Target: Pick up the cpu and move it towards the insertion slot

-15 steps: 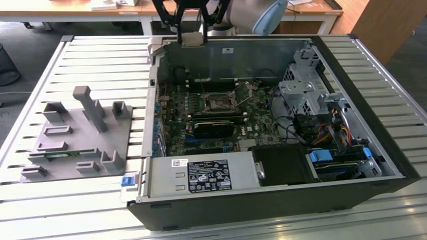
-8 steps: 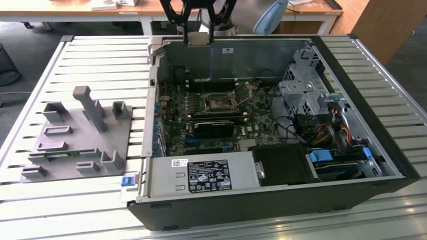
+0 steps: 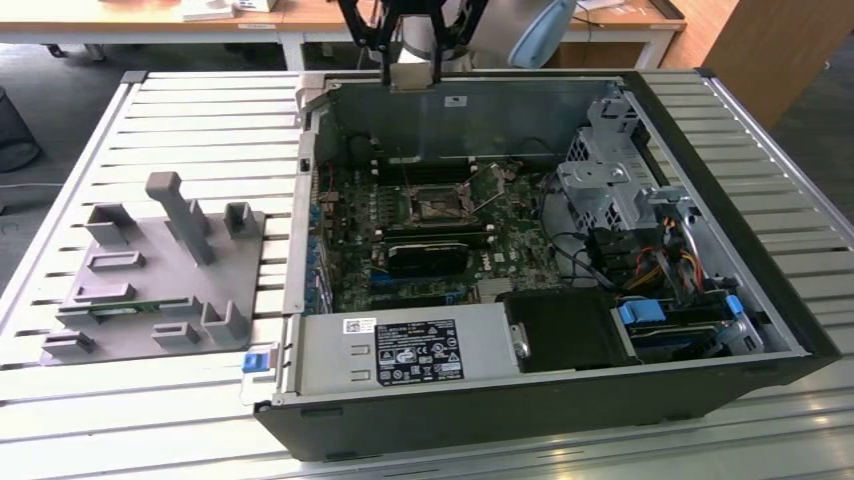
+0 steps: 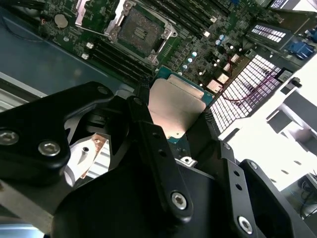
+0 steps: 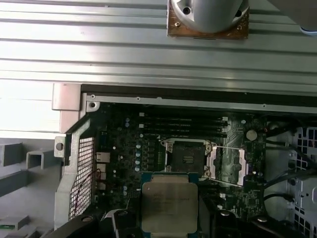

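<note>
My gripper (image 4: 176,115) is shut on the cpu (image 4: 174,105), a flat square chip with a silvery top plate and a green edge, clamped between two black fingers (image 4: 148,130). In the first wrist view the cpu (image 5: 168,204) hangs above the motherboard, short of the insertion slot (image 5: 187,158), whose metal frame stands open around a dark centre. The same insertion slot (image 4: 140,29) lies beyond the chip in the second wrist view. In the exterior view the gripper (image 3: 411,62) hovers over the far wall of the open computer case, and the insertion slot (image 3: 438,205) sits mid-board below it.
The open black computer case (image 3: 747,300) lies on a slatted metal table (image 3: 200,120). A power supply (image 3: 400,350) fills its near corner and a drive cage (image 3: 614,175) is on the exterior view's right. A grey tray with upright posts (image 3: 147,285) stands at the exterior view's left.
</note>
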`<state>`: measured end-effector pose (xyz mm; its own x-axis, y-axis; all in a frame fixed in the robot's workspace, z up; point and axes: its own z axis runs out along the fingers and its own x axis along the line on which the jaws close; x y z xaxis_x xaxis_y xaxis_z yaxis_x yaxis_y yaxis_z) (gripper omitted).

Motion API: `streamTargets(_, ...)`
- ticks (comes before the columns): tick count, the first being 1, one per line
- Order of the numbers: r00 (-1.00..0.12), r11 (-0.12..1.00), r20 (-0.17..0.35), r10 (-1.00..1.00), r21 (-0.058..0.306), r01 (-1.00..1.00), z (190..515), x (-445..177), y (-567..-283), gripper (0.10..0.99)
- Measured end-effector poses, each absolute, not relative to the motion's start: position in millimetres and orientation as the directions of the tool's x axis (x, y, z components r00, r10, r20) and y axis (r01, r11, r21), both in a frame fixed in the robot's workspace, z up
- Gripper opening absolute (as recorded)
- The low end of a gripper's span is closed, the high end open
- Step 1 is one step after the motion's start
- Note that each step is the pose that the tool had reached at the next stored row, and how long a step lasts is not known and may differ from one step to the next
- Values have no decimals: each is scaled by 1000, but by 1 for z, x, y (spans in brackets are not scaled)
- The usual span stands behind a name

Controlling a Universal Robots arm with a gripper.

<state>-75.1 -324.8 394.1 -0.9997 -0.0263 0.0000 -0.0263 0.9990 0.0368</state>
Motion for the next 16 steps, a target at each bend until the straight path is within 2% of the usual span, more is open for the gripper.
streamTargets(16,-1000,999,0,-31,37,-31,394,-44,-322,545)
